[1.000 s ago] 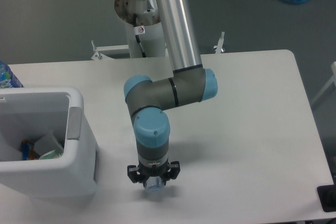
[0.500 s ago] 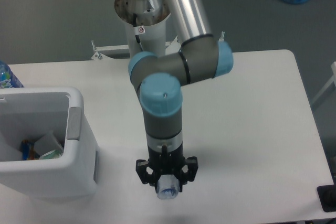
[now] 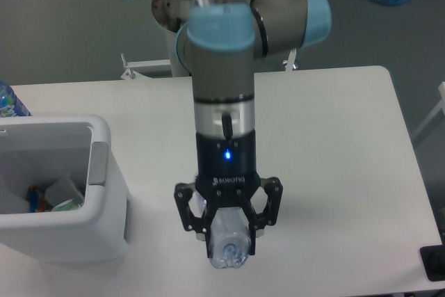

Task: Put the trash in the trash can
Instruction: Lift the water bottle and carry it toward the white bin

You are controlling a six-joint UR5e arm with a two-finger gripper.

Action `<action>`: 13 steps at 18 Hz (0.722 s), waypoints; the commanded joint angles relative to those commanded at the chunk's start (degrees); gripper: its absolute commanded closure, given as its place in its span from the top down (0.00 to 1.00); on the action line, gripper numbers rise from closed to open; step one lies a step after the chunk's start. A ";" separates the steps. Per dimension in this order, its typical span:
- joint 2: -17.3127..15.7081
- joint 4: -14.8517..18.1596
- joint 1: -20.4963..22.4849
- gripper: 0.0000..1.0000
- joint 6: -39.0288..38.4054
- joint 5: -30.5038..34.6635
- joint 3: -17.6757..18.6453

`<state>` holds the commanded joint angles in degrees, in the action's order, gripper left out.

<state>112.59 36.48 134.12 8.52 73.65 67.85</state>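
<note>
We are seeing a slim clear plastic water bottle (image 3: 229,245) with faint blue at its near end, hanging above the white table (image 3: 334,158), right of the large white boxy trash can (image 3: 104,193). Its long axis is running toward us. Our black two-finger gripper (image 3: 228,231) is clamping it between both fingers, with "ROBOTIQ" showing on the body.

The bin (image 3: 104,172) stands at the table's (image 3: 334,158) left edge. The gripper (image 3: 228,231), right of it, holds the bottle (image 3: 228,241) above the table's front.
</note>
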 joint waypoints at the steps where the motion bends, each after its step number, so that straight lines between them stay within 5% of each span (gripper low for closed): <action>1: -0.18 0.00 -0.44 0.58 0.09 -0.09 -0.18; 13: -4.22 -0.09 -7.03 0.58 -0.17 -0.70 0.79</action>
<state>108.37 36.39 127.10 8.35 72.95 68.64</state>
